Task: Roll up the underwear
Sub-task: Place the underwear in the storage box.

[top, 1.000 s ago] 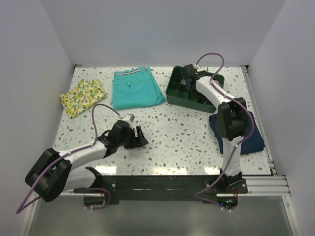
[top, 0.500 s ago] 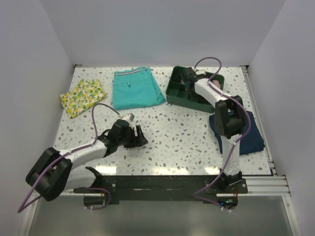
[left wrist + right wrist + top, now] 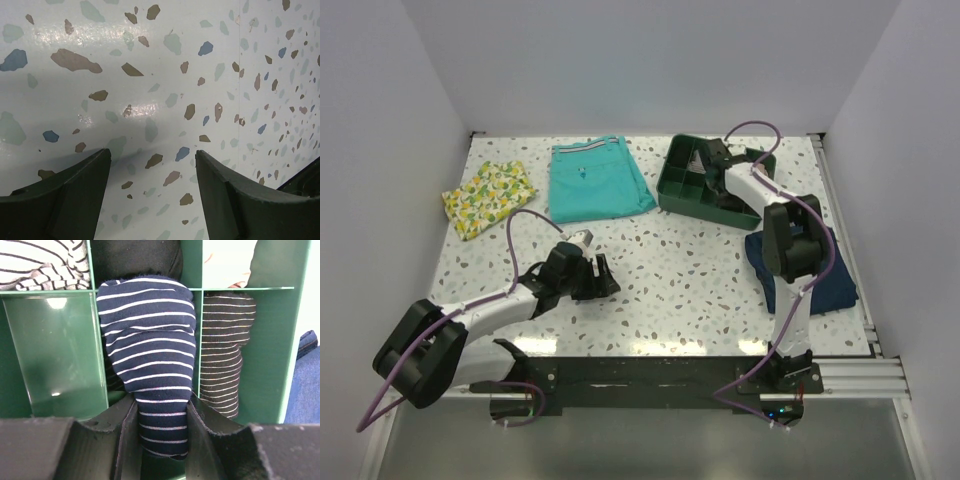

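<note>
One bundle of striped underwear [image 3: 150,355] sat pinched in the half-closed right claw [image 3: 161,415], reaching ahead of it over the green tray [image 3: 50,355]. The left claw [image 3: 152,165] gaped empty just above the desk [image 3: 150,60].

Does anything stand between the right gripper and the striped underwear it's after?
Nothing visible: the right gripper clamps the navy pale-striped cloth underwear directly between its fingers, over the green plastic divided tray.
</note>
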Controlling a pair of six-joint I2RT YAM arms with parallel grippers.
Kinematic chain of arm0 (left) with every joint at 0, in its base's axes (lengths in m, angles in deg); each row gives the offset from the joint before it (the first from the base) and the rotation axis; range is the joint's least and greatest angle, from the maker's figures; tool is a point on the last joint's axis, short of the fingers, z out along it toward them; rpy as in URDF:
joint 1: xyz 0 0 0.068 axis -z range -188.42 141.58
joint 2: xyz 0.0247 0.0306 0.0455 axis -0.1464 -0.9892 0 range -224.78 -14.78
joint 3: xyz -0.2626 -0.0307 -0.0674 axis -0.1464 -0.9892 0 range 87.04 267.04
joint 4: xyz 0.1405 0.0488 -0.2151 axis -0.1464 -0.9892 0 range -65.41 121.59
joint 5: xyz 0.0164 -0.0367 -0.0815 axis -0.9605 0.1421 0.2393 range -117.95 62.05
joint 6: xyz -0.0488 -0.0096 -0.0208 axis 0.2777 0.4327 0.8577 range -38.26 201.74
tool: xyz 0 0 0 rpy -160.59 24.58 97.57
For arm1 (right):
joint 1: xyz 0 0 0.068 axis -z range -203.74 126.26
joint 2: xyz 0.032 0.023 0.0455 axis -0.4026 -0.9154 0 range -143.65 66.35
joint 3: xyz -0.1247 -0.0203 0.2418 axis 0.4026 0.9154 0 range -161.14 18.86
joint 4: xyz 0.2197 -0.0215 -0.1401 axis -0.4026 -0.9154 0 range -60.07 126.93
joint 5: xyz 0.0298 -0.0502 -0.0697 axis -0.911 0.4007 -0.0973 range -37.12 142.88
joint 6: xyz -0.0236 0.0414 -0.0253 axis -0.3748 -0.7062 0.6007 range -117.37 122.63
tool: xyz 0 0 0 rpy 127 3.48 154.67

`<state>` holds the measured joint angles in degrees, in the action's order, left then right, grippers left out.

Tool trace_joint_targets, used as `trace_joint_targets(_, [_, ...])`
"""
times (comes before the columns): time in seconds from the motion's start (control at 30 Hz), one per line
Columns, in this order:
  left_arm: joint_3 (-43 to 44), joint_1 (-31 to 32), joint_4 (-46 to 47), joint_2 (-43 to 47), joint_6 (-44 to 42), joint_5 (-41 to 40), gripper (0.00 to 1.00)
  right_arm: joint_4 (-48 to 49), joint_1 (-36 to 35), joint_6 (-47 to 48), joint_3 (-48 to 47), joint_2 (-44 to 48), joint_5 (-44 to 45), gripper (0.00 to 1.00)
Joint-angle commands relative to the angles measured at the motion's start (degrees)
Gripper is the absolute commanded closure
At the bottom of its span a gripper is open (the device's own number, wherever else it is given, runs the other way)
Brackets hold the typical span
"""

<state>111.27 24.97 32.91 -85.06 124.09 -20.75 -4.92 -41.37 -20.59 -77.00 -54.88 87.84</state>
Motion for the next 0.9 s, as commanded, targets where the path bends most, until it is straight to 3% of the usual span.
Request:
trace_joint_targets(0.0, [0.65,-0.52,-3.78,-0.65,-1.57,-1.75,0.26,1.93,-0.13,0.20,0.75,1.96,-3.23,0.68])
trace_joint_targets(0.03, [0.64,-0.52,-3.96,-0.56,-1.48,-1.84,0.26,2.46,-0.13,0.28,1.45,2.66,-3.49,0.59])
trace_joint_targets(0.13, [0.64,-0.52,-4.05,-0.47,-1.48,-1.75,0.26,2.65,-0.13,0.72,1.28,4.68,-3.41,0.50])
trace_joint_targets(0.17, [0.56,-0.60,-4.05,-0.21,-1.57,-1.75,0.26,2.65,-0.04,0.90,1.11,5.30,-3.23,0.38])
trace_joint_targets(0.2, [0.47,-0.52,-4.05,-0.12,-1.57,-1.75,0.26,2.21,-0.04,1.07,0.85,6.17,-3.23,0.35])
trace_joint_targets(0.33, [0.03,-0.52,-4.22,0.49,-1.57,-1.93,0.26,2.47,-0.13,1.95,0.93,9.25,-3.58,0.28])
trace_joint_targets(0.47, [-0.50,-0.60,-4.14,1.20,-1.13,-1.93,0.26,2.64,-0.13,2.22,1.46,12.59,-3.49,0.28])
trace_joint_targets(0.6, [-1.03,-0.52,-4.13,1.81,-0.78,-1.93,0.26,5.19,-0.04,2.57,1.99,13.92,-4.11,0.51])
trace_joint_targets(0.63, [-1.03,-0.52,-4.31,1.99,-0.69,-1.84,0.26,5.19,-0.13,2.66,1.64,13.48,-3.85,0.67])
trace_joint_targets(0.73, [-0.85,-0.60,-4.66,2.52,-0.69,-2.10,0.26,5.02,0.40,2.31,-0.56,10.93,-4.37,1.00])
trace_joint_targets(0.87, [-0.41,-0.52,-5.72,4.01,-0.77,-2.72,0.26,4.58,1.45,1.25,-3.63,6.45,-5.25,1.00])
